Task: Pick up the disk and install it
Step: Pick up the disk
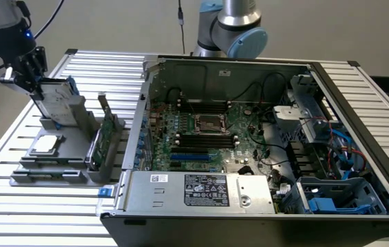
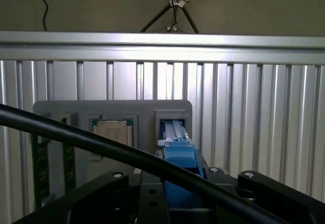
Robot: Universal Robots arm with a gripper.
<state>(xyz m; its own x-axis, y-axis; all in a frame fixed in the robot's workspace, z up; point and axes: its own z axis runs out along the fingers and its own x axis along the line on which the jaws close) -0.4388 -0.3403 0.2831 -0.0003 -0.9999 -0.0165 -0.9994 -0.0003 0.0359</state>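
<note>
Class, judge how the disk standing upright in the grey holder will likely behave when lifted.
The disk looks like a metal-cased slab, so probably stiff and fairly heavy for its size. Its smooth blue rails may be slippery. Standing on edge in the grey holder, it would likely tip if unsupported.

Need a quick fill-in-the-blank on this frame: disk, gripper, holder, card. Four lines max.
1. The disk stands ____, not flat, at the grey holder.
2. The disk's side rail is coloured ____.
3. The gripper is at the upper edge of the ____.
4. The card beside the disk is coloured ____.

Missing words: upright; blue; disk; green.
</note>
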